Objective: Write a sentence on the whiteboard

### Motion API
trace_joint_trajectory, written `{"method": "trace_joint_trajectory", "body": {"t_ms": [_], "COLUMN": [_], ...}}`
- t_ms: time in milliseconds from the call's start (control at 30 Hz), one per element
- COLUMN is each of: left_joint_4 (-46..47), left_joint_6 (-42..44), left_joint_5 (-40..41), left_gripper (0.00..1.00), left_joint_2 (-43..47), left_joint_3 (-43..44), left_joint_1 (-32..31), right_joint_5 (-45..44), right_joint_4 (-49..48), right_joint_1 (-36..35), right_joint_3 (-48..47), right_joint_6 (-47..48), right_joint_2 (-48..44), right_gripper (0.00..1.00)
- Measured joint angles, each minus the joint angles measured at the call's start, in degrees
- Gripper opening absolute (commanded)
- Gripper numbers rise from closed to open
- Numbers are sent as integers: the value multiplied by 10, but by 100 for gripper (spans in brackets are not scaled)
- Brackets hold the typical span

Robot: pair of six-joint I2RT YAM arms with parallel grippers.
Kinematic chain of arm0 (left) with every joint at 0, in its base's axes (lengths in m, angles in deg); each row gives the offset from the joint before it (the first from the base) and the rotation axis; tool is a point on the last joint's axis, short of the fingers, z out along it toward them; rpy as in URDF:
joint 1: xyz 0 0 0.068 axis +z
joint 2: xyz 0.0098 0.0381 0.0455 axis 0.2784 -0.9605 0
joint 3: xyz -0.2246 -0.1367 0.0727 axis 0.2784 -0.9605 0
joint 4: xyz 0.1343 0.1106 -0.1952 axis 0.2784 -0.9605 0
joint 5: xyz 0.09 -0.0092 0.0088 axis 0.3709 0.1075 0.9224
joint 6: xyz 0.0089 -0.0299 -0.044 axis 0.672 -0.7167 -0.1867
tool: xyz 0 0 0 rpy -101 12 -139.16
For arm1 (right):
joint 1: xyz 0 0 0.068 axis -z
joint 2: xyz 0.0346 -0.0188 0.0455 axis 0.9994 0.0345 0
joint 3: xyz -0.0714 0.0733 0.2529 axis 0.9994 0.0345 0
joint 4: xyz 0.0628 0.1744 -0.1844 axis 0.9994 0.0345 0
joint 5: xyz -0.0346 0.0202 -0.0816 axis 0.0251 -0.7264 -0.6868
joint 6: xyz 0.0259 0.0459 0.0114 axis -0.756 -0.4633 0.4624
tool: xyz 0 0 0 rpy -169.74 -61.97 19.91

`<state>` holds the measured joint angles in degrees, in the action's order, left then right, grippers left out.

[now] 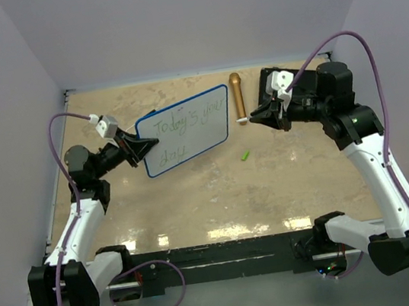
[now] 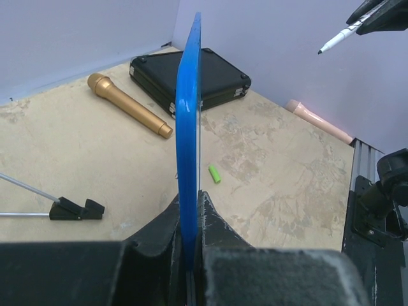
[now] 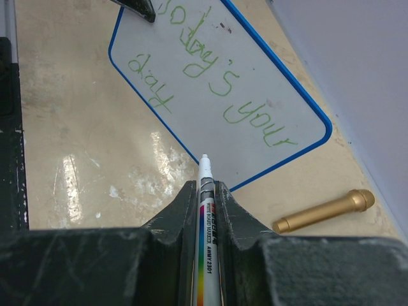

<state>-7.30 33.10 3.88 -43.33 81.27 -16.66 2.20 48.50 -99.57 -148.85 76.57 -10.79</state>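
Observation:
The whiteboard [image 1: 185,129] has a blue rim and reads "Today's your day" in green. It is lifted at a tilt above the table. My left gripper [image 1: 145,142] is shut on its left edge. In the left wrist view the board [image 2: 189,115] stands edge-on between the closed fingers of the left gripper [image 2: 189,204]. My right gripper [image 1: 257,117] is shut on a white marker [image 3: 207,223]. The uncapped tip pointing toward the board's right edge, a little apart from it. The right wrist view shows the written face of the whiteboard [image 3: 217,83] beyond the right gripper [image 3: 205,188].
A gold microphone [image 1: 236,94] lies just right of the board, with a black case [image 2: 191,76] to the right of it under the right arm. A small green cap [image 1: 245,155] lies on the table mid-right. A black clip on a thin rod [image 2: 76,208] peeks out from behind the board near its left end.

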Motion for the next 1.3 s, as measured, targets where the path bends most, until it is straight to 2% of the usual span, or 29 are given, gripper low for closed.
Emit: {"method": "trace_joint_trajectory", "body": {"t_ms": [1067,1300], "left_joint_4": [28,101], "left_joint_6": [-21,-68], "left_joint_5": [-37,-53], "left_gripper": [0,0], "left_joint_2": [-24,-64], "left_joint_3": [16,19], "left_joint_1": [73,104], "right_joint_5": [11,22], "right_joint_4": [-17,-35], "right_joint_1": [0,0], "right_joint_3": [35,53], "right_joint_6": [0,-2], "right_joint_2": [1,1], "right_gripper": [0,0]}}
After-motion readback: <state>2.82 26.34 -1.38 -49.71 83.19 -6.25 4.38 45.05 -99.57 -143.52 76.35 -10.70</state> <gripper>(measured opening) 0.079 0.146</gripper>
